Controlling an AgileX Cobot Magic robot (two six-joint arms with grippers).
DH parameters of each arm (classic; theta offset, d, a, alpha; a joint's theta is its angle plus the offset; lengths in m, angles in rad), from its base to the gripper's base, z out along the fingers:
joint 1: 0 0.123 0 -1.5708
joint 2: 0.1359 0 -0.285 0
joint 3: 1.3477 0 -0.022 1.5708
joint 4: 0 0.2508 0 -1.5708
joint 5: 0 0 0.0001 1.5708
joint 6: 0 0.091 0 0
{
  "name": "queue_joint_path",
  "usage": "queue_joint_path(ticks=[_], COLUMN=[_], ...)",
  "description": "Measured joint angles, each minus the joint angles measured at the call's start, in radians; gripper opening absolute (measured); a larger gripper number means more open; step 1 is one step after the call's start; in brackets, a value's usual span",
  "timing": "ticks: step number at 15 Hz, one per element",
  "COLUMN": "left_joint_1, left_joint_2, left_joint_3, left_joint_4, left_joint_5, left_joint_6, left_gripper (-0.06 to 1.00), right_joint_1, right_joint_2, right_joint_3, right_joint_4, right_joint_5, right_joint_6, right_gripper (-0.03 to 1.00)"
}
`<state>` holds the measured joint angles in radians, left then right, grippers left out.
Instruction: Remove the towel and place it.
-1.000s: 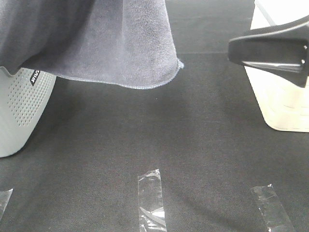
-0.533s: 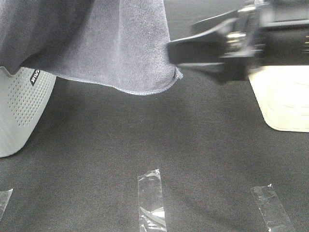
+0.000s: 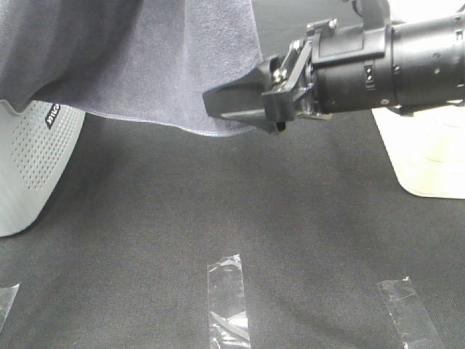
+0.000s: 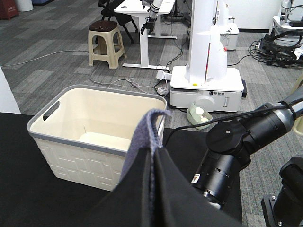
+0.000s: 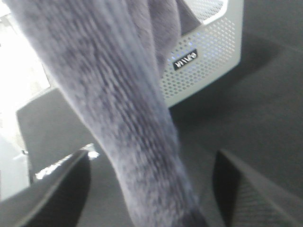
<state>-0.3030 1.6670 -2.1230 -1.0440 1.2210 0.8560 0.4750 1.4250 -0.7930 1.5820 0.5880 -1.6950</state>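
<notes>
We see the towel (image 3: 167, 65) hanging above the black table surface (image 3: 240, 218) toward its left rear, its lower hem draping over the perforated grey basket (image 3: 33, 167) at the left edge. The left gripper (image 4: 154, 153) is clenched on the towel's top edge. The right gripper (image 3: 218, 102) is spread wide at the lower right corner, its jaws straddling the cloth without pinching it.
</notes>
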Motion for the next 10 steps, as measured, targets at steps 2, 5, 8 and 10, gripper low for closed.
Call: queue_joint_path(ticks=[2,5,8,10], left_joint_1=[0.000,0.000,0.000,0.000], left_joint_2=[0.000,0.000,0.000,0.000], left_joint_3=[0.000,0.000,0.000,0.000], left_joint_4=[0.035,0.093,0.173,0.288], left_joint_5=[0.000,0.000,0.000,-0.010], left_joint_6=[0.000,0.000,-0.013,-0.089], left_gripper=[0.00,0.00,0.00,0.00], right_joint_1=[0.000,0.000,0.000,0.000], right_joint_2=[-0.003,-0.025,-0.026,-0.026], right_joint_3=[-0.001,-0.001,-0.001,-0.007], right_joint_4=[0.000,-0.022,-0.061,-0.103], right_joint_5=[0.032,0.039,0.032,0.015], right_joint_6=[0.000,0.000,0.080,0.185], right_gripper=[0.54,0.17,0.00,0.00])
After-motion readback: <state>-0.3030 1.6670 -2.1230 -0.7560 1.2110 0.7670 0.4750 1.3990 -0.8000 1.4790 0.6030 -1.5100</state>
